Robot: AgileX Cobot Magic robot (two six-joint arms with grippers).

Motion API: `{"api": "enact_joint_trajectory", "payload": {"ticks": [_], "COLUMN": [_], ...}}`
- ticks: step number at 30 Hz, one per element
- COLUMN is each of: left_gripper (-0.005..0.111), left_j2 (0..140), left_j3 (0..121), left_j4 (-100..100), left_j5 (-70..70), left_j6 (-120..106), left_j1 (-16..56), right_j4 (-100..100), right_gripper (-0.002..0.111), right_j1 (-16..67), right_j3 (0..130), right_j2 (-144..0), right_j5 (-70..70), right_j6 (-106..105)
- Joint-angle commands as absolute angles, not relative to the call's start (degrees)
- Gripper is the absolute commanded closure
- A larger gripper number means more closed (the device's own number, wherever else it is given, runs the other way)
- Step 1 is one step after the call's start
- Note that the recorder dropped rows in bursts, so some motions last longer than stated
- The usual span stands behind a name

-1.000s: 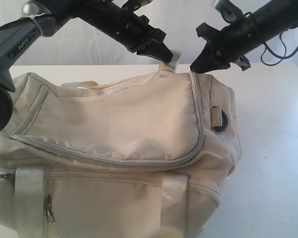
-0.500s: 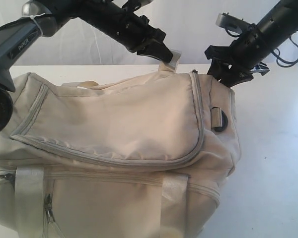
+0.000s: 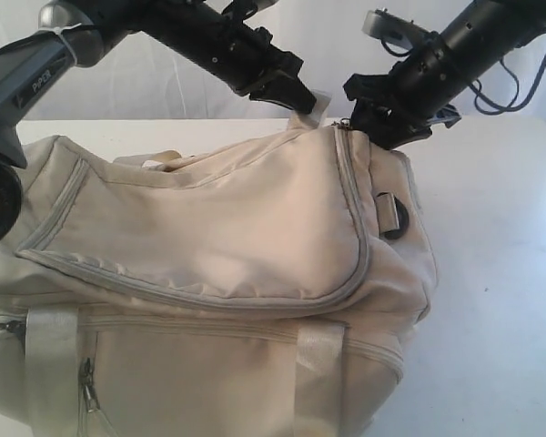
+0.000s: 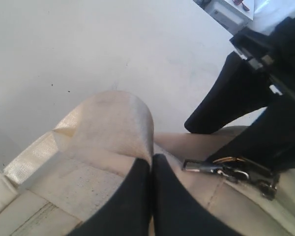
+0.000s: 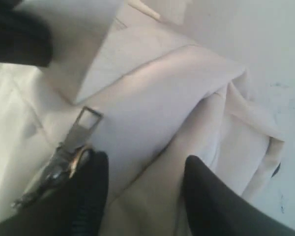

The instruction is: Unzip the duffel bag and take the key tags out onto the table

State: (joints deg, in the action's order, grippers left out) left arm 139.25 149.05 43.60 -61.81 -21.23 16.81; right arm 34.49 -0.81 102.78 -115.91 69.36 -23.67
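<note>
Duffel bag (image 3: pixel 218 246) sitting zipped on counter (image 3: pixel 500 273); key tags not showing, presumably inside. Left gripper (image 3: pixel 302 95) pressing together on webbing tab (image 4: pixel 108 128) at bag's far top end. Right gripper (image 5: pixel 145 169) standing spread beside it; zipper pull (image 5: pixel 81 129) lying just outside one finger, not between. Right arm being nearer; zipper track (image 3: pixel 358 205) running from there toward camera.

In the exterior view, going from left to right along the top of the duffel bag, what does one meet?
grey link of the left arm → left gripper, fingers shut on the webbing loop → right gripper, fingers apart → table
</note>
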Motion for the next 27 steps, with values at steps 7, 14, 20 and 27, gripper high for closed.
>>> {"api": "enact_joint_trajectory", "payload": {"ticks": [7, 14, 20, 27], "left_gripper": [0.107, 0.107, 0.107, 0.107], "left_j2": [138.1, 138.1, 138.1, 138.1], "left_j3": [149.7, 149.7, 149.7, 149.7], "left_j4": [45.7, 45.7, 45.7, 45.7], "left_j5": [-61.9, -61.9, -62.1, -62.1], "left_j6": [-21.4, -21.4, -21.4, -21.4], "left_j1": [16.7, 16.7, 16.7, 16.7], "right_j4": [41.8, 41.1, 37.1, 33.4], "right_gripper": [0.062, 0.062, 0.048, 0.047], "right_j1": [-0.5, -0.4, -0.4, 3.0], "right_j3": [102.6, 102.6, 102.6, 102.6], "right_j2": [-110.8, -109.9, -109.7, -109.3], "right_j5": [70.0, 70.0, 70.0, 70.0], "right_j6": [-25.7, -25.8, -25.5, -24.2]}}
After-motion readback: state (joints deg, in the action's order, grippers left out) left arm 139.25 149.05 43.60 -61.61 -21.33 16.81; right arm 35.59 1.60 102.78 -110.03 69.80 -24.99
